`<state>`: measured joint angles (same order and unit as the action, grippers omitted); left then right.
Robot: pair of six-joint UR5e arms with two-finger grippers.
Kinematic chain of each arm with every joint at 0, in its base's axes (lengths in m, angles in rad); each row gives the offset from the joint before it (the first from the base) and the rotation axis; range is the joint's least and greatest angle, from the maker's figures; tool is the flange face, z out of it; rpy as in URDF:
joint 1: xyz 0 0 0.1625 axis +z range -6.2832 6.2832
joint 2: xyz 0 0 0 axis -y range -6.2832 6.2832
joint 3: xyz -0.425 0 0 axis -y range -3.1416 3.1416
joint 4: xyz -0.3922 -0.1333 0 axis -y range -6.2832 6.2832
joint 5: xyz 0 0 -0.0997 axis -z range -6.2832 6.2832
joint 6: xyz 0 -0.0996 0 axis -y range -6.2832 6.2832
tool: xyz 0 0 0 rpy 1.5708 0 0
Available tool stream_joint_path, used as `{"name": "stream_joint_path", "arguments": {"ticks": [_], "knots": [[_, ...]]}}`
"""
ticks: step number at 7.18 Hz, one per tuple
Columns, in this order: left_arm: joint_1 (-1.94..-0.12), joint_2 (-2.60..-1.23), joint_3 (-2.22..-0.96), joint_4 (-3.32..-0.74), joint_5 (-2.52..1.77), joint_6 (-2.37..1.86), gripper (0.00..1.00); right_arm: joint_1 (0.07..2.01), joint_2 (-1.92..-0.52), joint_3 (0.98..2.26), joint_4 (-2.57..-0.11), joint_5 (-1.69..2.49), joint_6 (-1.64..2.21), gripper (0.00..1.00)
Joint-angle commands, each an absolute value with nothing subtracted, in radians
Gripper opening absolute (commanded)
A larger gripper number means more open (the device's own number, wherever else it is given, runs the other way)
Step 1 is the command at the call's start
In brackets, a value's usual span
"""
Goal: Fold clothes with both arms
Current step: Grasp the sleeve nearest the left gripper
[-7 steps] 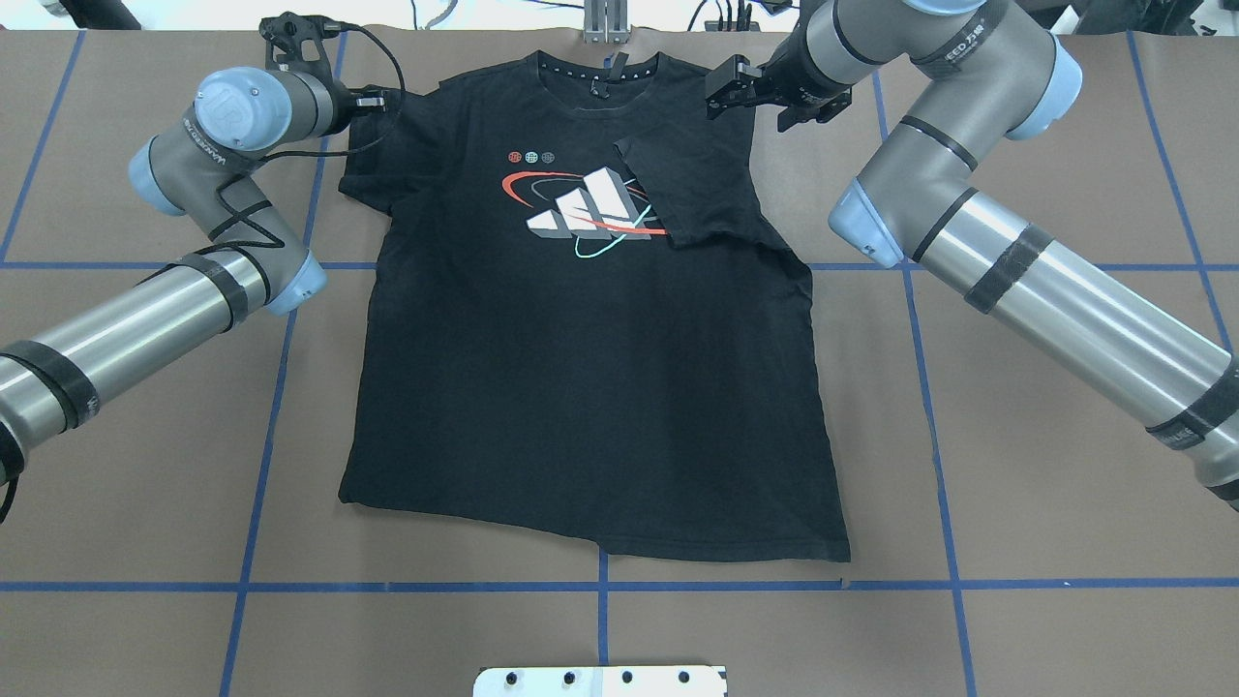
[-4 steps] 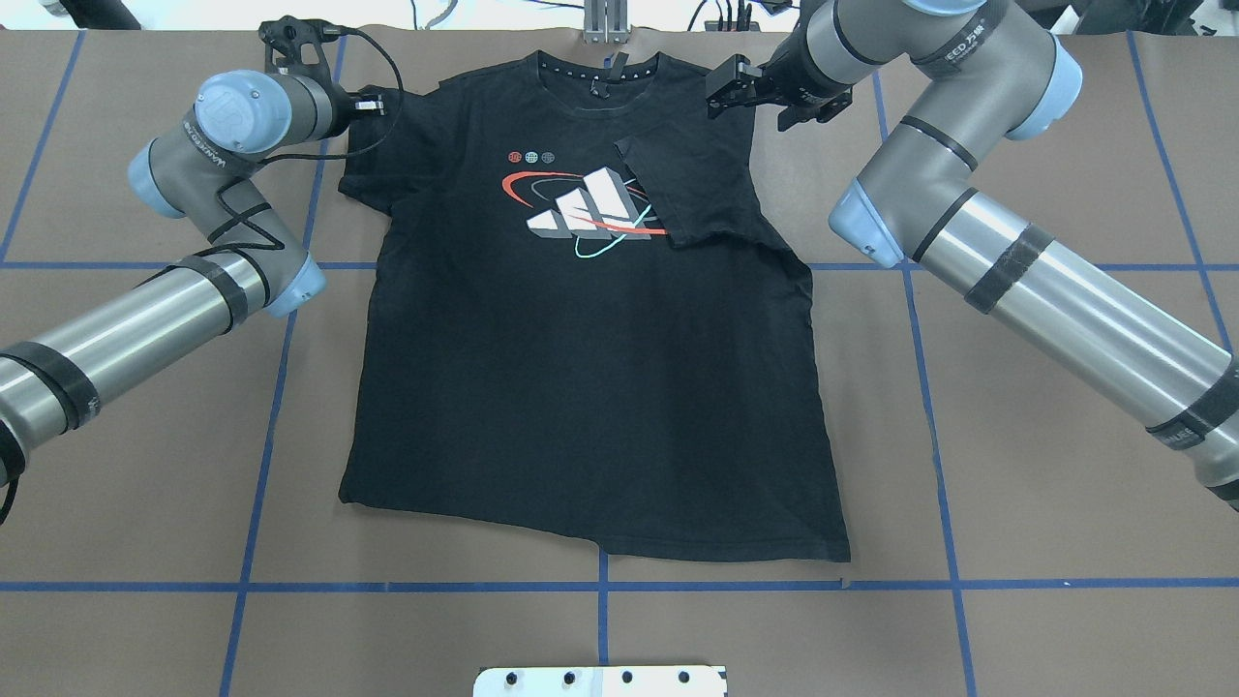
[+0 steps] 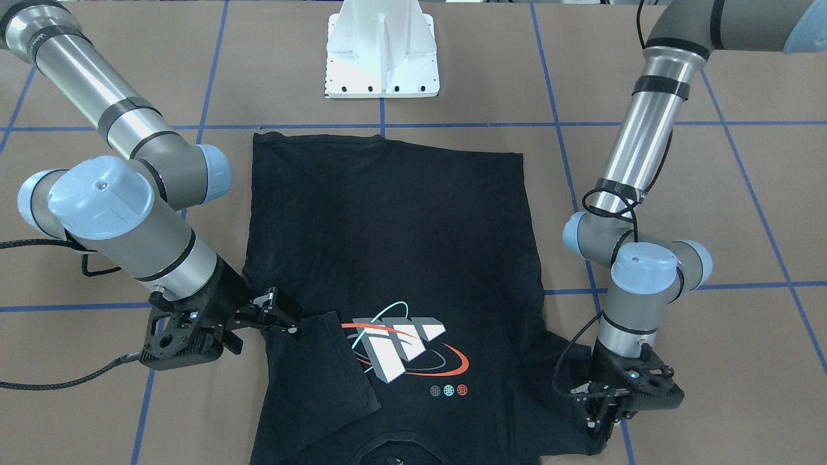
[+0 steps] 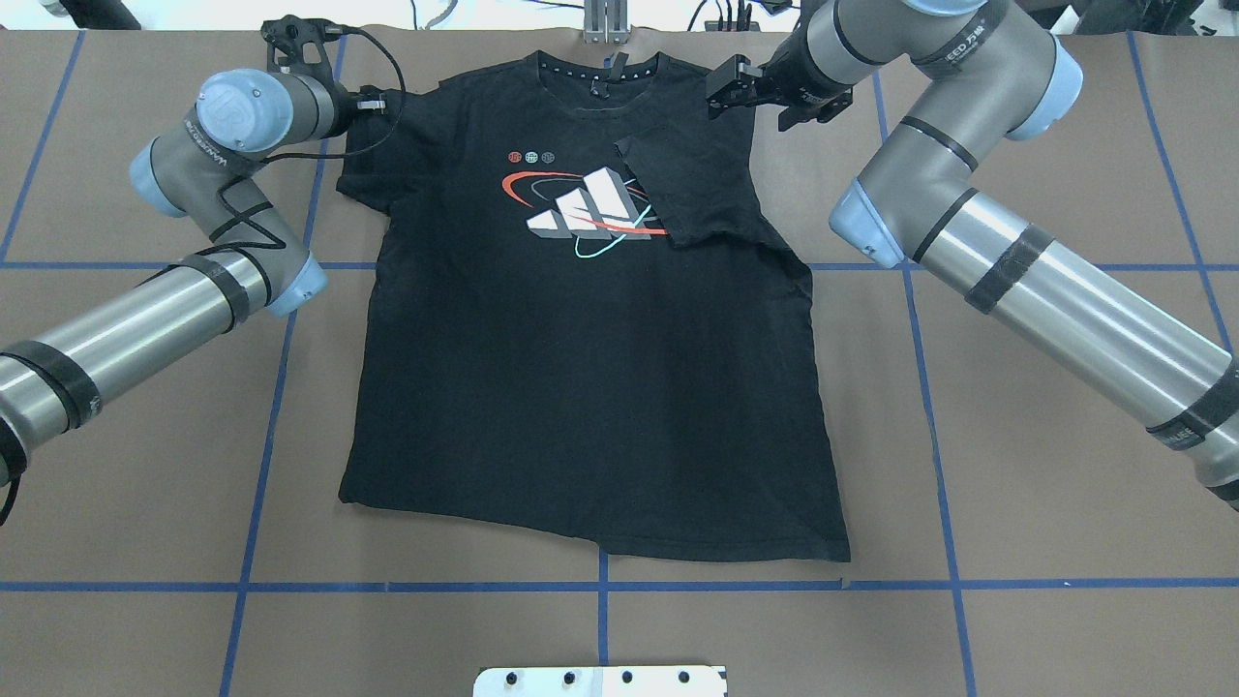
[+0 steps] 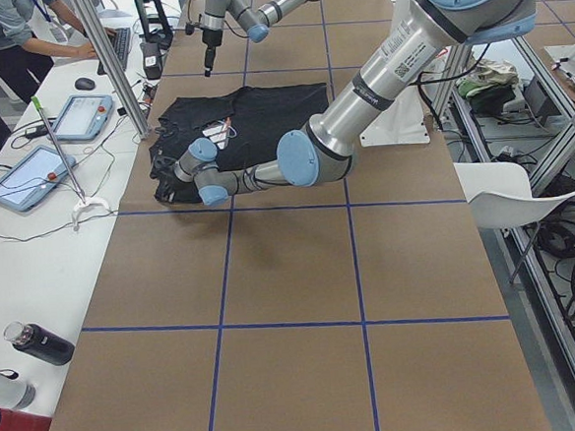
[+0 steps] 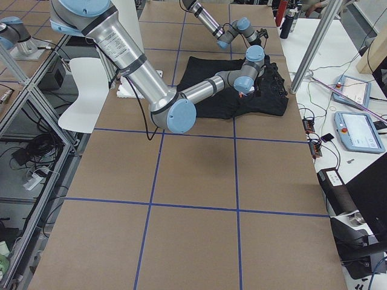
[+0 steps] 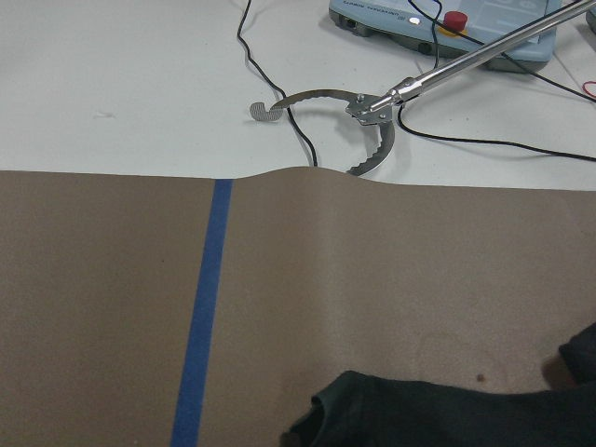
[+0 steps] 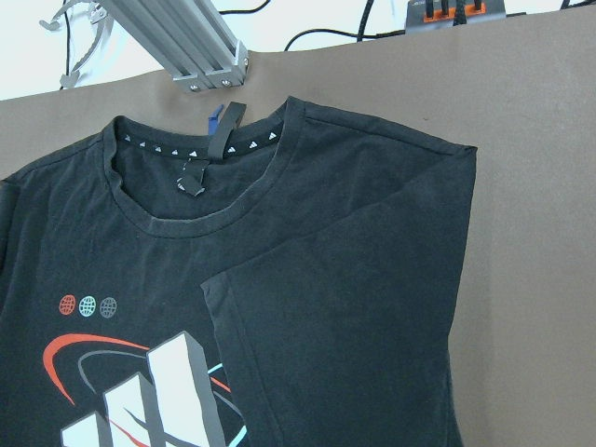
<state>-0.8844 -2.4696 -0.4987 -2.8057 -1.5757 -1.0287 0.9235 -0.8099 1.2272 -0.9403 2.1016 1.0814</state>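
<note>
Brown paper with blue tape lines covers most of the tabletop. The black T-shirt lies flat in the middle of it, print side up, with the collar toward the edge far from the robot and the hem toward the robot's own edge. Spread out like that, it gives both arms a sleeve each to work on.

The right arm reaches in over the shoulder on its side. That sleeve is already flipped inward onto the chest, covering a corner of the logo, so that half looks done to me. The left arm is bent down over the other sleeve, which is still sticking out flat, so I'd guess that one's next.

The right claw hangs released with nothing in it, just above the shoulder seam. The left claw points down at a slant at the sleeve's outer end. Honestly I can't tell if it's pinching the fabric or not.
</note>
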Motion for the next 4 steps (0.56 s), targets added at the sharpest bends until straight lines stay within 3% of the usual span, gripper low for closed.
{"name": "stream_joint_path", "arguments": {"ticks": [1,4], "knots": [[-0.885,-2.471,-0.5,-2.806,-1.582,-1.011,0.0,0.923,-0.81,1.227,-0.939,2.102,1.081,1.0],[-0.902,-2.474,-0.549,-2.8,-1.629,-0.999,0.0,0.923,-0.816,1.229,-0.936,2.102,1.083,1.0]]}}
